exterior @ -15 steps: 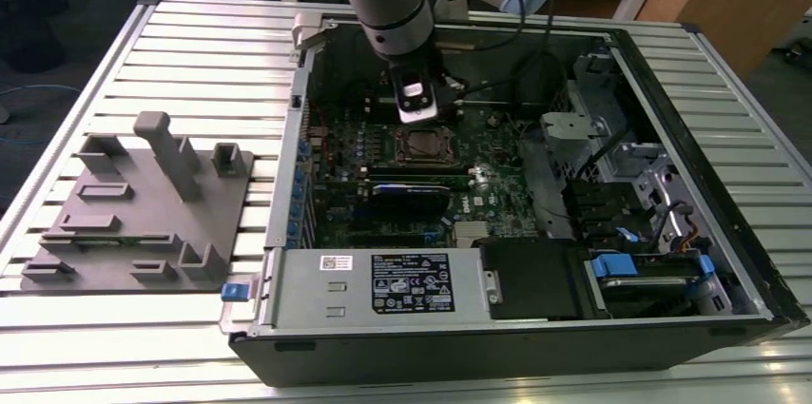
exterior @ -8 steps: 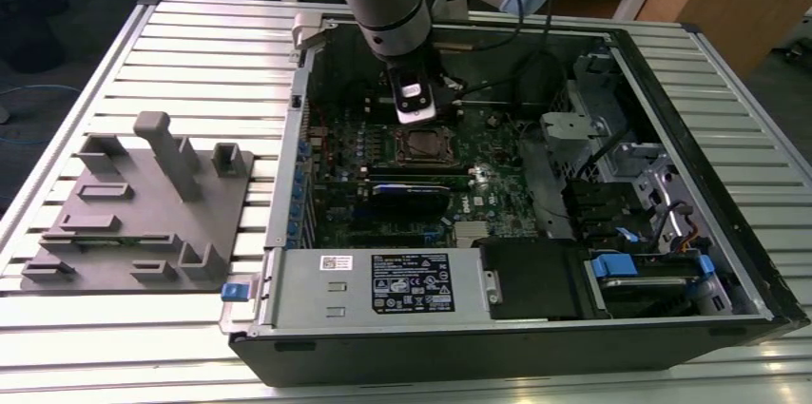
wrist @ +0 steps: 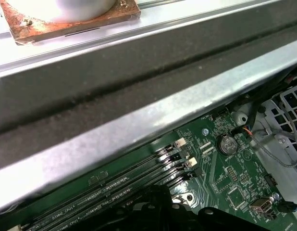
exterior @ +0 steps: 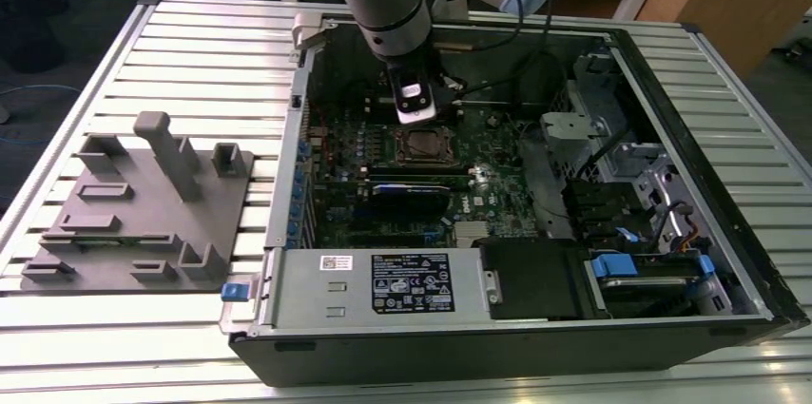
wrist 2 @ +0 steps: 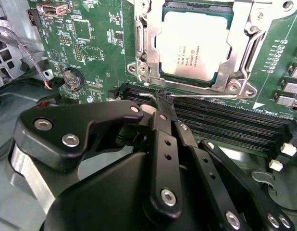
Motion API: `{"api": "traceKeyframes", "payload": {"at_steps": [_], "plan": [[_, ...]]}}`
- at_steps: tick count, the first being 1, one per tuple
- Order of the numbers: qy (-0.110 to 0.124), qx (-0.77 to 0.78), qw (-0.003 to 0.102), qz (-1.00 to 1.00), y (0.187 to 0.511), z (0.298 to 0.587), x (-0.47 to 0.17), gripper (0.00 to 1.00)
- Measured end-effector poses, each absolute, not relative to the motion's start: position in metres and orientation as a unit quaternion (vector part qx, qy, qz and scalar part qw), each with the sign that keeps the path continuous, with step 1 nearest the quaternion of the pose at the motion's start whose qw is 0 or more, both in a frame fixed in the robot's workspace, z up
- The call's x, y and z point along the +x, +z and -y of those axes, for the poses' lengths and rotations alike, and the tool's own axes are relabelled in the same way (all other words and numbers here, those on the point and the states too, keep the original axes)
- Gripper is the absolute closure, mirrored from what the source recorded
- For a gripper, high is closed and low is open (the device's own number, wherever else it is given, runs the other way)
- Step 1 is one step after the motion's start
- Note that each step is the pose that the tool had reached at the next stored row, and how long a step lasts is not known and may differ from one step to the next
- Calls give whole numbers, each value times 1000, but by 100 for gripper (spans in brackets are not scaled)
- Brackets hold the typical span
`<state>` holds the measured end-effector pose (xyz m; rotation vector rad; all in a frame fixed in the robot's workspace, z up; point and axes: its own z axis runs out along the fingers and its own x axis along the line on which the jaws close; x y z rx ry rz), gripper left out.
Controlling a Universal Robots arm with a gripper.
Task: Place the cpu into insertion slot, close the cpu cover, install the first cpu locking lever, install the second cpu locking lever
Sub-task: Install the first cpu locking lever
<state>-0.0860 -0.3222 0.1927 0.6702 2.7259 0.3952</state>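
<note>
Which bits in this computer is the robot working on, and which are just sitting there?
In the job: cpu; cpu cover, down over it; locking lever; gripper, closed on the lever.
Just sitting there: memory slots; round battery; grey plastic tray.

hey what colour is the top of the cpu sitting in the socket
Dull silvery grey; the cpu shows best in the second wrist view.

The cover (wrist 2: pixel 144 43) is cut off by the frame's edge in the second wrist view; the gripper (wrist 2: pixel 164 97) hides part of the lever (wrist 2: pixel 208 96); in the exterior view, the socket's (exterior: pixel 425 145) contents are too small to tell.
</note>
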Motion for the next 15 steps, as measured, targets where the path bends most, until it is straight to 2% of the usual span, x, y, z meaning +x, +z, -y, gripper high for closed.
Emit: {"api": "traceKeyframes", "payload": {"at_steps": [15], "plan": [[148, 234, 154, -948, 190, 322, -88, 90]]}}
